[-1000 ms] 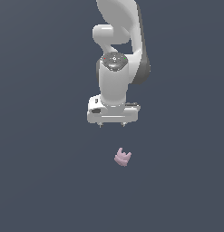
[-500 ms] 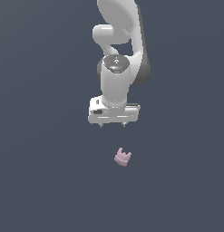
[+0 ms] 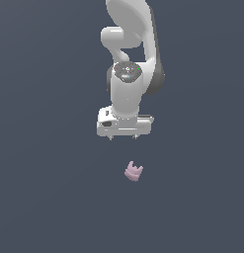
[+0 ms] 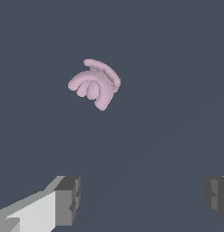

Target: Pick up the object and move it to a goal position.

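While the tool (image 3: 123,137) hangs with its jaws spread wide and empty, the pale pink object (image 3: 134,171) lies on the worktop (image 3: 44,197) below and ahead of it, apart, so centre over the lump, then descend before closing

a plain dark grey floor (image 3: 49,197) carries, seemingly, only the small pink object (image 3: 134,171).

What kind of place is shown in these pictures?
Most likely a bare simulated test scene, not a real room. A flat, uniform dark grey-blue ground fills both views, and only a smooth white arm with its open gripper and one small pink object appear.
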Available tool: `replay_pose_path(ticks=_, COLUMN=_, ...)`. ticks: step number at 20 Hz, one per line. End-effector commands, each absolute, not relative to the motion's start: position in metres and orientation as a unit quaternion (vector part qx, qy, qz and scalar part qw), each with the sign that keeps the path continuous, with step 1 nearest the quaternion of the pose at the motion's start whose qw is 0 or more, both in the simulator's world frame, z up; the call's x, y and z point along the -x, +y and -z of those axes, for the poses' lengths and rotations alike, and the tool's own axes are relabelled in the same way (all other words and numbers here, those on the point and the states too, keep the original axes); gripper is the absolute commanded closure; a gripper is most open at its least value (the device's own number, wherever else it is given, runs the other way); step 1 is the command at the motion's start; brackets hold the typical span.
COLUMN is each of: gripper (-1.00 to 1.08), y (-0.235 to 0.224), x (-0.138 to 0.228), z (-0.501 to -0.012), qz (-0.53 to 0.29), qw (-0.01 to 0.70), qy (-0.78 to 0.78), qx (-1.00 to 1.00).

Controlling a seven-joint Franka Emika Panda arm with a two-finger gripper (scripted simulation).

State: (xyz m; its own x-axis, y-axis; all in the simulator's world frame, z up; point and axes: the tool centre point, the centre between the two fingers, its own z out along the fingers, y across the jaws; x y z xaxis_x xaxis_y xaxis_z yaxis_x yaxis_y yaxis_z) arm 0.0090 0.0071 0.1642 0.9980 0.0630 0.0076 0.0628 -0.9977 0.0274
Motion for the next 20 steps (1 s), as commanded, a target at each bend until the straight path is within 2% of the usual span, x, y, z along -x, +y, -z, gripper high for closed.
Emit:
replay_pose_path(ticks=1, gripper=-0.92, y=0.009, x=-0.013, z=-0.162, qz=-0.004, qw=0.013, qy=0.02, qx=-1.0)
replay_pose_path(ticks=20, gripper=-0.92, y=0.038, x=-0.083, z=-0.114, qz=-0.002, qw=0.003, qy=-0.179, qx=-0.984)
